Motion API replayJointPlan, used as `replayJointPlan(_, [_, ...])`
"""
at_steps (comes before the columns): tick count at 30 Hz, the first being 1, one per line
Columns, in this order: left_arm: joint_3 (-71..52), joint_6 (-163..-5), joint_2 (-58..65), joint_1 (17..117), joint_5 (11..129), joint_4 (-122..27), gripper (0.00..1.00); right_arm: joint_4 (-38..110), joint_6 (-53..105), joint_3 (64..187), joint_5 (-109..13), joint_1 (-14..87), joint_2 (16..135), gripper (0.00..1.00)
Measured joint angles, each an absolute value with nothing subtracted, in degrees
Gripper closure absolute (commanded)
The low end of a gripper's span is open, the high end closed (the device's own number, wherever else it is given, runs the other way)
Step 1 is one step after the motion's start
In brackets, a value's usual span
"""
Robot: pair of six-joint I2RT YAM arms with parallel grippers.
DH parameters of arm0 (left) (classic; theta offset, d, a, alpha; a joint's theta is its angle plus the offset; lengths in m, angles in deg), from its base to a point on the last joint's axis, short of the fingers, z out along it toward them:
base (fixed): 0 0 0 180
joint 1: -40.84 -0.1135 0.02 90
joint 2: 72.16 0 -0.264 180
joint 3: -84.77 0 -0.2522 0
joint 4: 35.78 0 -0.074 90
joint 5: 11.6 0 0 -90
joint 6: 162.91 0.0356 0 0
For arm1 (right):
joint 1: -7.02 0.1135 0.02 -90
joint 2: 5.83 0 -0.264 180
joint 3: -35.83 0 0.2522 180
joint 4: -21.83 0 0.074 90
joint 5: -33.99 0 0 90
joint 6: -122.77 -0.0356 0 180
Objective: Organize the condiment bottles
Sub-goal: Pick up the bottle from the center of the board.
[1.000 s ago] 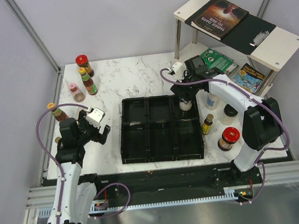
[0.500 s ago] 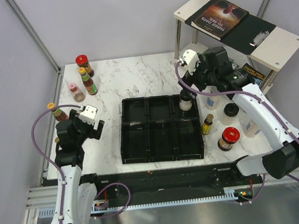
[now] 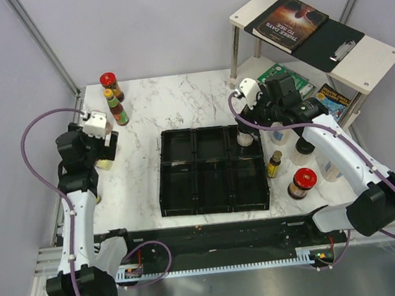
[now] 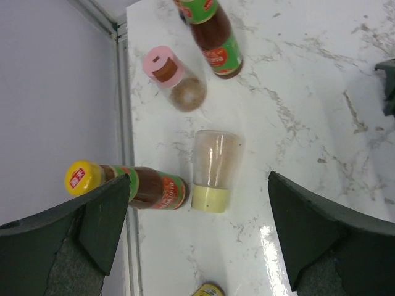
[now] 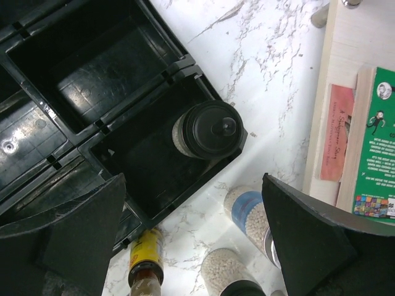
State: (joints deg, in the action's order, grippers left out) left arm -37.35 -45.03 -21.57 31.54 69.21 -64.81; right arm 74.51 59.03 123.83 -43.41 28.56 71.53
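My left gripper (image 3: pixel 107 146) (image 4: pixel 197 240) hangs open above the table's left edge. Below it are a clear jar with a pale yellow lid (image 4: pixel 212 170), lying on its side, a yellow-capped sauce bottle (image 4: pixel 126 185) and a pink-lidded shaker (image 4: pixel 171 75). Another sauce bottle (image 3: pixel 115 107) and a red-capped jar (image 3: pixel 109 83) stand further back. My right gripper (image 3: pixel 249 124) (image 5: pixel 194 240) is open above a black-lidded jar (image 5: pixel 208 129) (image 3: pixel 244 139), which stands in the back right compartment of the black tray (image 3: pixel 217 209). Nothing is between either pair of fingers.
Right of the tray stand a slim dark bottle (image 3: pixel 275 162), a red-capped jar (image 3: pixel 302 181) and three clear jars (image 3: pixel 302 150). Of these, the blue-labelled jar (image 5: pixel 250 209) is closest to my right fingers. A white shelf (image 3: pixel 359 67) with books stands at the back right.
My left arm has swung back along the left edge to hang over the bottles there. My right gripper has lifted off the black-lidded jar, which stays in the tray.
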Motion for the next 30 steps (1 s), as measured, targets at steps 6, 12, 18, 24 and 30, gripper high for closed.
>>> replayJointPlan(6, [-33.02,-47.63,-18.36,25.61,72.25,-67.65,0.00,72.85,58.99,123.48,-43.85,28.56,70.46,0.02])
replayJointPlan(12, [-33.44,-47.78,-20.98,19.63,73.86,-72.17,0.00,72.30,58.94,123.17,-43.85,28.56,70.29,0.02])
replayJointPlan(18, [-34.73,-47.76,-26.73,16.19,73.62,-74.08,0.01,72.15,58.57,123.06,-43.83,28.56,70.29,0.02])
replayJointPlan(24, [-35.23,-47.78,-27.28,16.15,67.72,-74.62,0.01,71.97,58.49,123.06,-43.83,28.56,70.29,0.02])
replayJointPlan(30, [-38.01,-47.78,-30.73,16.22,55.33,-75.48,0.00,71.91,58.42,123.04,-44.22,28.56,70.29,0.02])
